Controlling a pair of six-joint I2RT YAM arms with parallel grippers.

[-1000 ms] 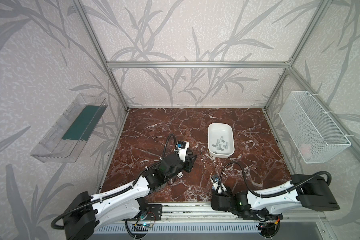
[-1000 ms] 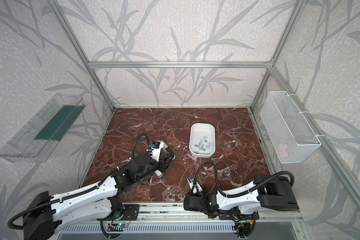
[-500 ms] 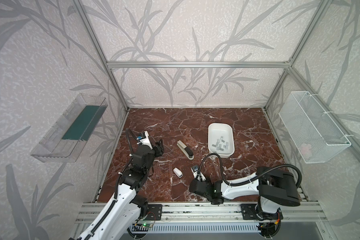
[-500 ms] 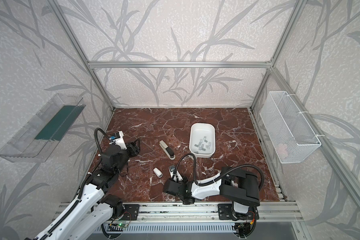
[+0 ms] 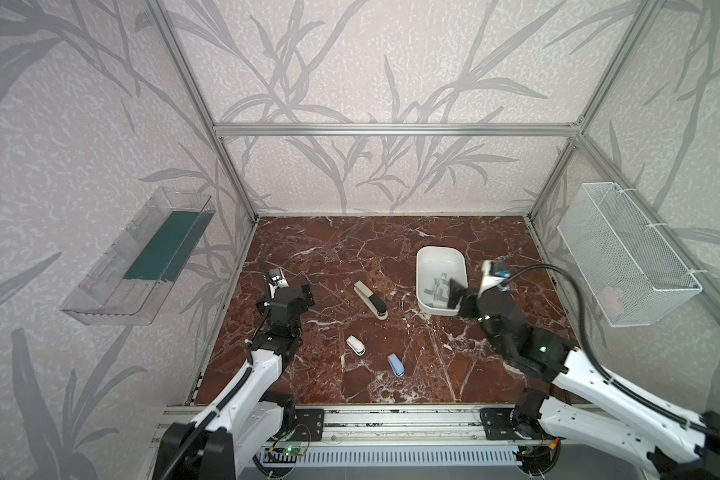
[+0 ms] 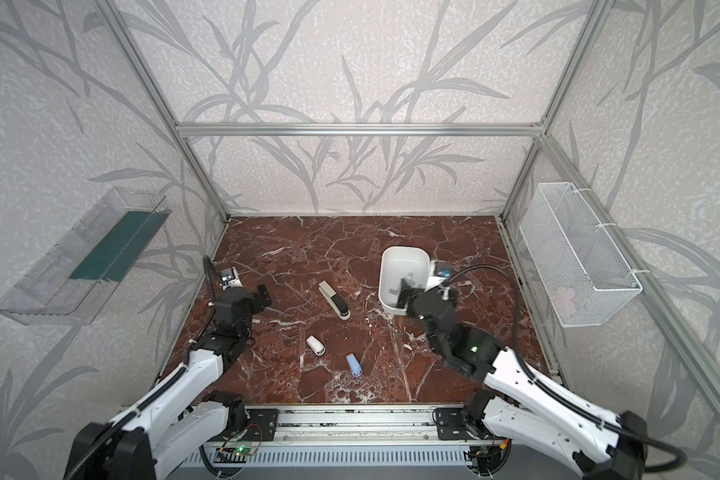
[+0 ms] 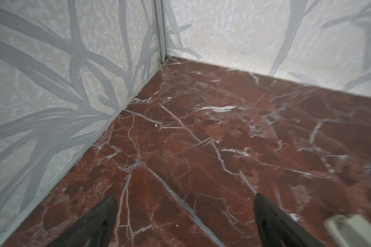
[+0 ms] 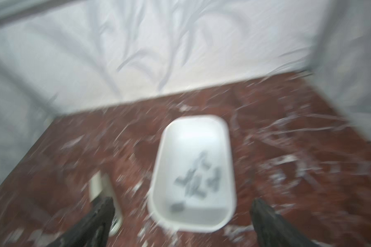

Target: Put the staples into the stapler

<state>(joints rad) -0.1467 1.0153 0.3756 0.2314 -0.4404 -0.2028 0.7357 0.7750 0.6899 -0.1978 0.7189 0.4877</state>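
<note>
Three staplers lie on the red marble floor in both top views. A large beige-and-black stapler (image 5: 370, 299) (image 6: 334, 300) is in the middle, with a small white stapler (image 5: 356, 345) and a small blue stapler (image 5: 395, 365) nearer the front. Several grey staples (image 5: 435, 286) (image 8: 197, 179) lie in a white tub (image 5: 441, 249) (image 8: 193, 117). My right gripper (image 5: 458, 297) (image 8: 182, 201) hangs open over the tub's near end, holding nothing. My left gripper (image 5: 304, 296) (image 7: 184, 197) stands open and empty at the left wall, apart from the large stapler (image 7: 356, 228).
A clear plastic shelf (image 5: 150, 257) with a green insert hangs on the left wall. A white wire basket (image 5: 624, 253) hangs on the right wall. Aluminium posts stand in the back corners. A metal rail (image 5: 391, 428) runs along the front edge.
My left arm swung from the middle of the floor to the left wall, uncovering the staplers. My right arm rose from the front edge to the tub. Both grippers opened.
</note>
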